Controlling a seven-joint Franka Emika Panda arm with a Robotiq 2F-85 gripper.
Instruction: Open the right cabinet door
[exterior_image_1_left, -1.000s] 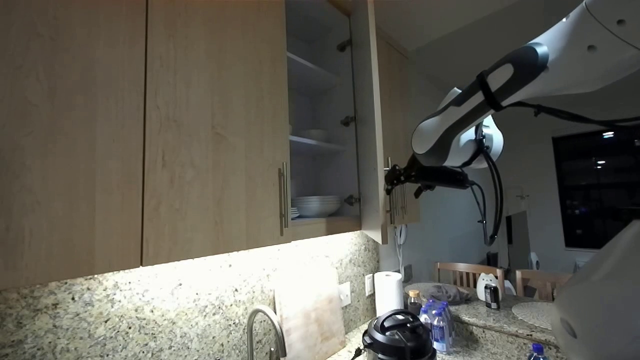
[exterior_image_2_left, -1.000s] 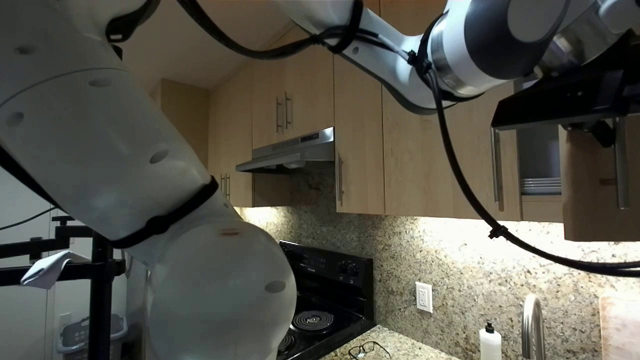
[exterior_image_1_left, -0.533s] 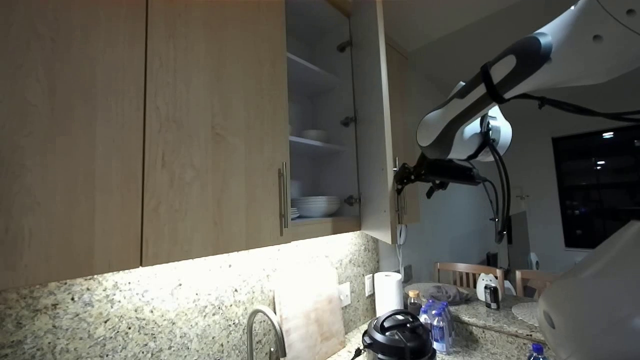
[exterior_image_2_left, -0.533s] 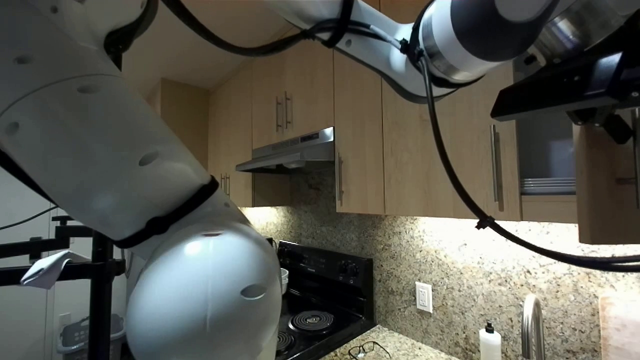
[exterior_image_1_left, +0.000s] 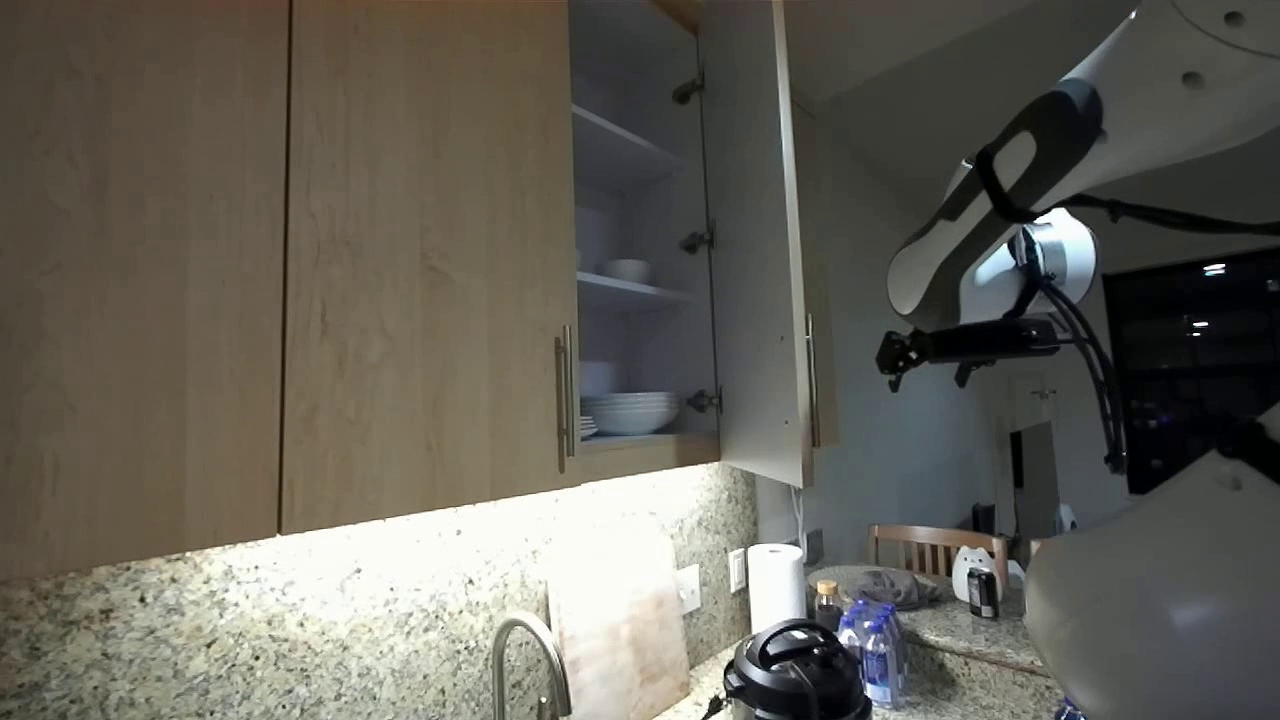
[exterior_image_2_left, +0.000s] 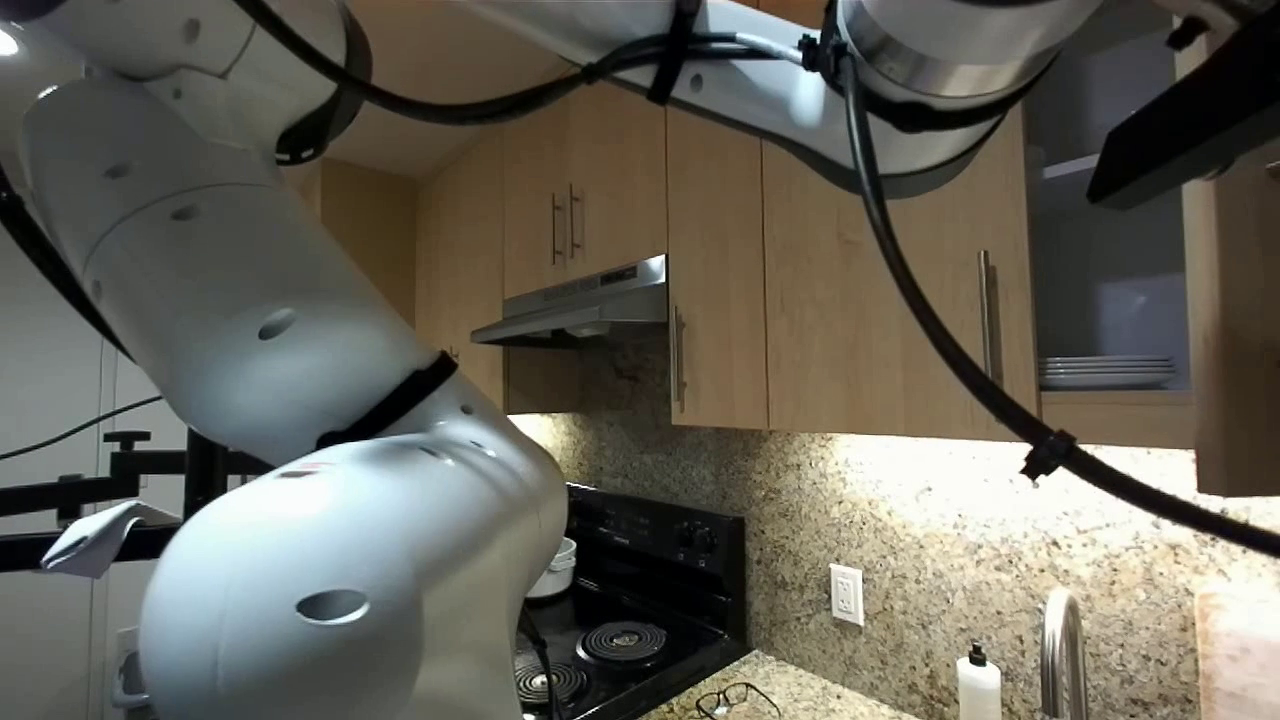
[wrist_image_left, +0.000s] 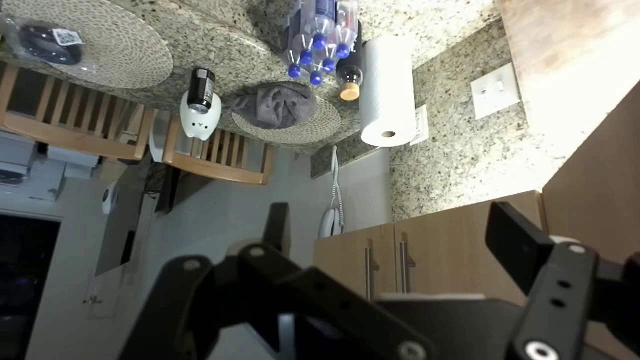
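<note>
Claw (wrist_image_left: 396, 236) spread, pinching nothing, presumably to leave the right cabinet door (exterior_image_1_left: 757, 250) free; that door stands swung out at the claw's ten o'clock in an exterior view, handle (exterior_image_1_left: 813, 385) on its swinging edge for leverage, smaller hinges (exterior_image_1_left: 704, 401) carrying its weight.

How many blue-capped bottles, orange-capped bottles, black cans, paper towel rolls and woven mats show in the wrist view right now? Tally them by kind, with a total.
Blue-capped bottles: 6, going by the caps that show
Orange-capped bottle: 1
Black can: 1
Paper towel roll: 1
Woven mats: 2
Total: 11
</note>
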